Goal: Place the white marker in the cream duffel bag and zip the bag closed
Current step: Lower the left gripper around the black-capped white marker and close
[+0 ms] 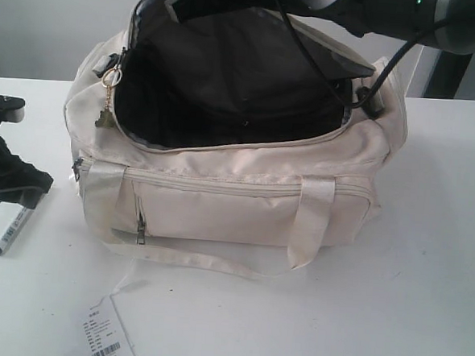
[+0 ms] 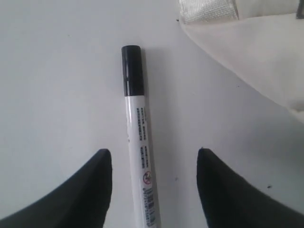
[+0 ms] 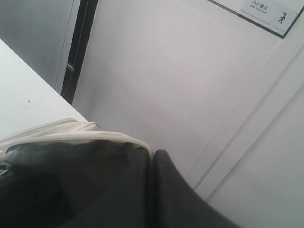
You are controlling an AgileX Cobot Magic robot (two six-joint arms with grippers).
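The cream duffel bag (image 1: 219, 213) stands in the middle of the white table with its top wide open, showing dark lining. My right gripper (image 3: 153, 159) is shut on the edge of the bag's top flap (image 3: 71, 130) and holds it lifted above the opening. The white marker (image 1: 12, 230) lies flat on the table left of the bag, black cap pointing toward the bag's end. My left gripper (image 2: 153, 152) hovers just over it, open, its fingers on either side of the marker's barrel (image 2: 140, 142) without touching it. A corner of the bag (image 2: 256, 52) lies close beyond the cap.
A white paper tag (image 1: 106, 341) with a barcode lies at the table's front edge, tied to the bag by a thin string. A loose webbing strap (image 1: 192, 260) trails in front of the bag. A zipper pull with a gold charm (image 1: 108, 97) hangs at the opening's left end.
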